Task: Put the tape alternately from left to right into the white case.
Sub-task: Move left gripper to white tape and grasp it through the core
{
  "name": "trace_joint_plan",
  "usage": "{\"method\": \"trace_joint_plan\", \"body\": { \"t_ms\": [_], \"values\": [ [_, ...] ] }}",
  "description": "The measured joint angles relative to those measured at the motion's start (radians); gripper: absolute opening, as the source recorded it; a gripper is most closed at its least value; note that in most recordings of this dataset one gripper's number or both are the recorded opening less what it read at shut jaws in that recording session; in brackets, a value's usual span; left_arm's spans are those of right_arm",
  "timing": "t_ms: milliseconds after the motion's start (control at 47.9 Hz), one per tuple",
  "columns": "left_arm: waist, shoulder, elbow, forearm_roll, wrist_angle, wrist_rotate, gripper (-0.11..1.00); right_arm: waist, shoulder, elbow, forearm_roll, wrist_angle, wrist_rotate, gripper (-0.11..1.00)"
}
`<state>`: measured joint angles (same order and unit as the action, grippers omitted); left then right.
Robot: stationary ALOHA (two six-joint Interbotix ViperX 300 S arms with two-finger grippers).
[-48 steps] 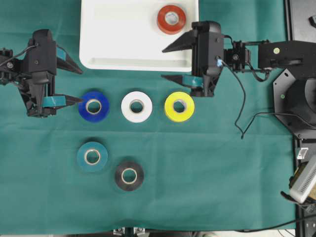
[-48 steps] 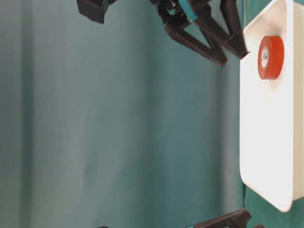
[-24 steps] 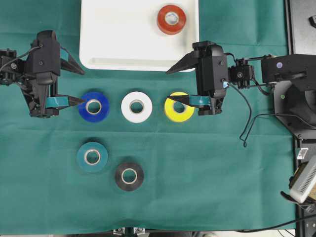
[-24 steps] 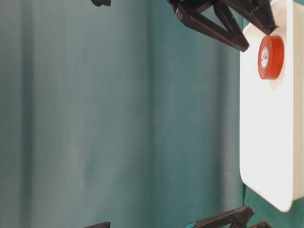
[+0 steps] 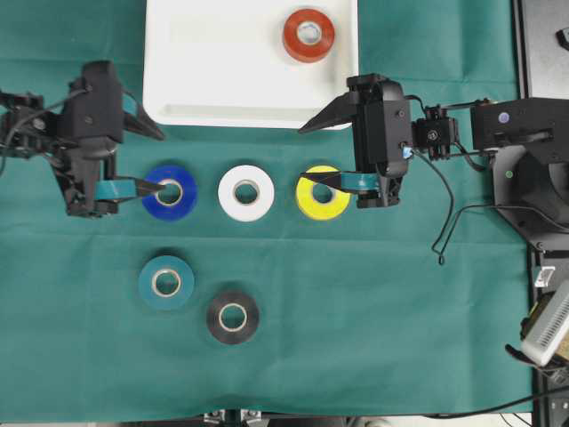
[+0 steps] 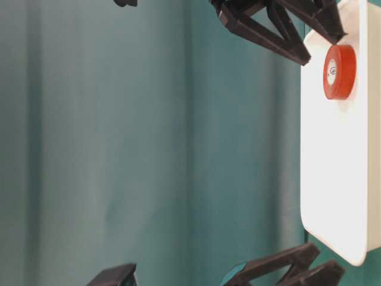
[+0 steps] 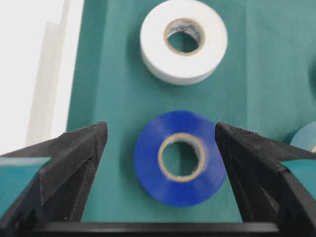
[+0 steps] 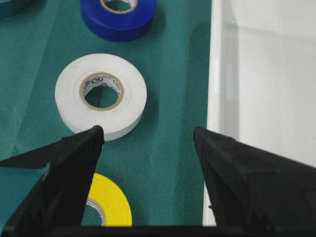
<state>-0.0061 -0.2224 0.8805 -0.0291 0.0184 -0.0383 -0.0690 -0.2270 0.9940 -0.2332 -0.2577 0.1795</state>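
Since a second ago, the left claw (image 5: 151, 160) has slid right to the blue tape (image 5: 169, 190), jaws spread and empty; the right claw (image 5: 313, 153) gapes above yellow tape (image 5: 323, 192). Red-orange tape (image 5: 308, 35) sits in the white case (image 5: 213, 80). Centre both fingers around the blue roll before closing.

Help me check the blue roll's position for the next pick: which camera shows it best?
The left wrist view: the blue roll lies whole and close between the open jaws. The overhead view shows it small, a finger over its edge; the right wrist view crops it; the table-level view misses it.
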Motion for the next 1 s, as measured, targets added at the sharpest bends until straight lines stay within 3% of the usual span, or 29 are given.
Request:
{"method": "trace_joint_plan", "body": {
  "t_ms": [125,251,376,668,1003],
  "values": [
    [-0.008,0.046,-0.038,-0.002,0.005,-0.067,0.51,0.000,0.000,0.000,0.000,0.002,0.000,0.81],
    [-0.009,0.089,-0.081,-0.002,0.032,-0.190,0.45,0.000,0.000,0.000,0.000,0.000,0.000,0.81],
    [-0.008,0.123,-0.115,-0.002,0.061,-0.267,0.44,0.000,0.000,-0.002,0.000,0.000,0.000,0.81],
    [-0.008,0.210,-0.198,-0.002,0.137,-0.344,0.43,0.000,0.000,0.002,0.000,0.000,0.000,0.81],
    [-0.009,0.319,-0.328,-0.002,0.276,-0.505,0.43,0.002,0.000,0.017,0.000,0.000,0.000,0.81]
  ]
}}
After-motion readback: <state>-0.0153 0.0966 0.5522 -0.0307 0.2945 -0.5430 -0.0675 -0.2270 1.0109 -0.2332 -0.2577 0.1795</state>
